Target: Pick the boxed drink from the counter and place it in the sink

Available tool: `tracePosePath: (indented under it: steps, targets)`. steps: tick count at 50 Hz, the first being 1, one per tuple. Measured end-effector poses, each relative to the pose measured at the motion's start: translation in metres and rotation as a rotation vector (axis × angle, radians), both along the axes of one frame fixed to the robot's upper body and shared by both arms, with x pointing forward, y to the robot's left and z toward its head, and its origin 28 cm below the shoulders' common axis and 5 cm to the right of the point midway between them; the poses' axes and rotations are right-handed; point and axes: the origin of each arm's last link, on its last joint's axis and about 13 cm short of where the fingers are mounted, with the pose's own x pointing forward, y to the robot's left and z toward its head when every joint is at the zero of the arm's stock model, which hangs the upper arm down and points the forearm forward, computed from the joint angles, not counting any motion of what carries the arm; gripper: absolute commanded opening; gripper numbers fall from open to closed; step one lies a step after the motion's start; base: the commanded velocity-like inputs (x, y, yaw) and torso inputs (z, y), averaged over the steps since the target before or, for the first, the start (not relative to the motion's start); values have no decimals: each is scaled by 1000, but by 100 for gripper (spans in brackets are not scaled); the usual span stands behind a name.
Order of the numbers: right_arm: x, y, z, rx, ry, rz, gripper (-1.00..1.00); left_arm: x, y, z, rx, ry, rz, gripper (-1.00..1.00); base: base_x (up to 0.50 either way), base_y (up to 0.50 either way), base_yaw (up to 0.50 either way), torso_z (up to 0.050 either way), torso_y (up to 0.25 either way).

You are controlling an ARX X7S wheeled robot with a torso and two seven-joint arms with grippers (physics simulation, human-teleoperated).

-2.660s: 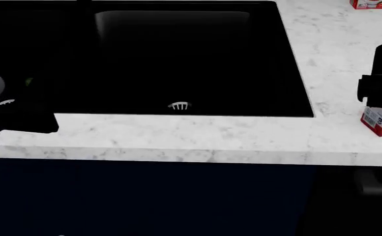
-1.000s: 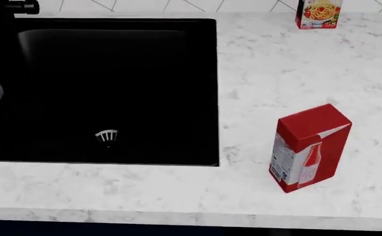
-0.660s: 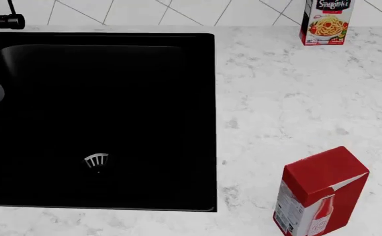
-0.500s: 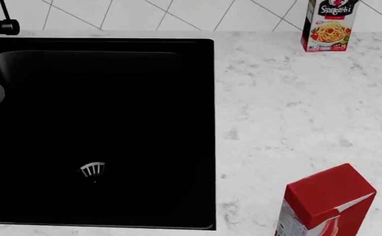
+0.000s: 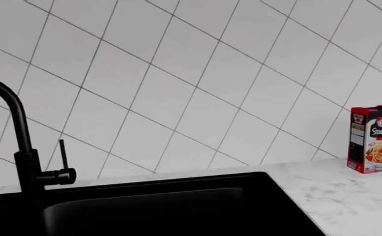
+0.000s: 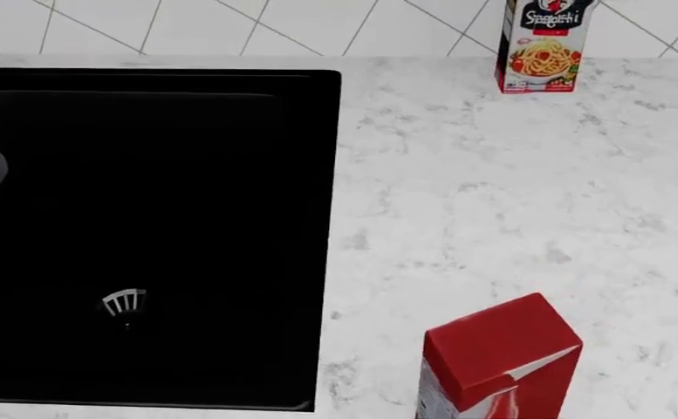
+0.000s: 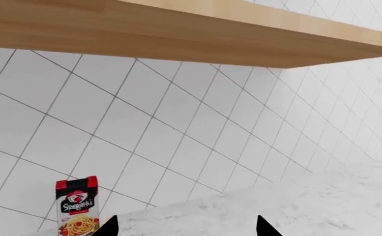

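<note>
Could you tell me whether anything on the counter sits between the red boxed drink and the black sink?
Nothing visible does. In the head view only bare counter separates the boxed drink from the sink. The spaghetti box stands far back by the wall, off that path.

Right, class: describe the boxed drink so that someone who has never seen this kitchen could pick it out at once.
Start at the big black sink sunk into the white marble counter. On the counter to its right, at the near edge of the head view, stands the boxed drink. It is red and white with a flat red top, unlike the taller spaghetti box back by the tiled wall.
</note>
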Motion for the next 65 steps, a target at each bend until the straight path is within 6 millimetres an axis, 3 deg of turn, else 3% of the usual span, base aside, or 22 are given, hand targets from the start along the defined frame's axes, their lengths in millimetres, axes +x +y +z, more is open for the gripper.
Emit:
tracePosePath:
  steps: [36,53,65]
  targets:
    - [0,1,1,4,-23,17,100,-2,-6,2,-1,-5,-39,100,35,0,0,0,0]
    - [6,1,-3,16,-21,30,100,-2,-54,10,-18,47,-291,100,0,0,0,0,0]
    - [13,4,-4,23,-17,43,100,-15,-96,24,15,86,-477,100,0,0,0,0,1]
